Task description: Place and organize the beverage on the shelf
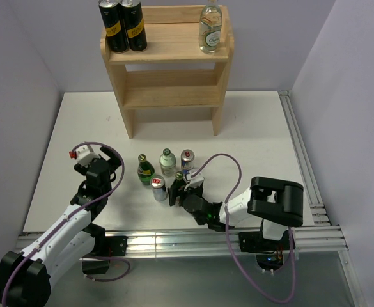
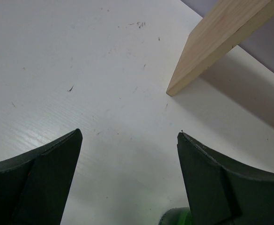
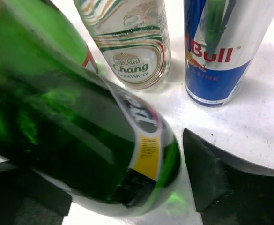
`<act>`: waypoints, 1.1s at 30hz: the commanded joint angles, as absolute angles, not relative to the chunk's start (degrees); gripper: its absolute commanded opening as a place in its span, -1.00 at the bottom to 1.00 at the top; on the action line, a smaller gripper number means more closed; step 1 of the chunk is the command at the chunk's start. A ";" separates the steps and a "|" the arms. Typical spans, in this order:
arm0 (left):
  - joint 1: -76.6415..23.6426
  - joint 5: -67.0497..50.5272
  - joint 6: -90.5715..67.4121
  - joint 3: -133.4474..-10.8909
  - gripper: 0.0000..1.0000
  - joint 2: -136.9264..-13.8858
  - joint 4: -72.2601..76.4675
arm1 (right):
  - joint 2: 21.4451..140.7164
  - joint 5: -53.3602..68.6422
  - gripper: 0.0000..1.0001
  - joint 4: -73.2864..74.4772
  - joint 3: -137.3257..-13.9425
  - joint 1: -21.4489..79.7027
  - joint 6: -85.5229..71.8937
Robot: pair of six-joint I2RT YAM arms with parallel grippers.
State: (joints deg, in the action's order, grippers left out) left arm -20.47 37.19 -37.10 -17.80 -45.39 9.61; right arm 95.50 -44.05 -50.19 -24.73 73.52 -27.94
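Two neighbours, a clear bottle (image 3: 132,42) and a blue can (image 3: 221,51), stand just beyond the green bottle (image 3: 57,122) on the counter (image 1: 250,128), near of the shelf (image 1: 167,70). The right pincer (image 3: 108,178) flanks its base, grip unclear; the left pincer (image 2: 129,133) gapes empty. Held so low, the bottle could pivot into them. Its long axis runs diagonally in the right wrist view, neck toward upper left.

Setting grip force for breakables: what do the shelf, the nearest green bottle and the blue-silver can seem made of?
The shelf: pale matte wood, grain visible. The green bottle: likely glass, translucent, glossy reflections. The can: probably aluminium, silvery sheen beside printed blue.
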 commanded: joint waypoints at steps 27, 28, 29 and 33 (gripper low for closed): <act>-20.65 36.83 -36.83 -20.04 0.79 -44.39 10.63 | 70.75 -52.73 -1.00 -14.77 -48.59 76.82 -10.83; -20.65 36.83 -36.83 -19.95 0.79 -44.38 10.63 | 70.93 -52.56 -1.00 -14.77 -50.87 75.86 -9.51; -20.65 36.65 -36.83 -19.95 0.79 -44.47 10.72 | 71.19 -51.95 -1.00 -14.77 -52.11 74.98 -7.75; -20.65 36.56 -36.74 -20.21 0.83 -44.73 10.72 | 74.44 -46.07 -1.00 -9.58 -58.96 66.91 -8.70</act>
State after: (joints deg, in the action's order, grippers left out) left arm -20.47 37.15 -37.10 -17.82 -45.15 9.61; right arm 74.13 -46.76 -8.67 -52.38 72.31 -11.27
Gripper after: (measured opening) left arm 0.908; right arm 0.787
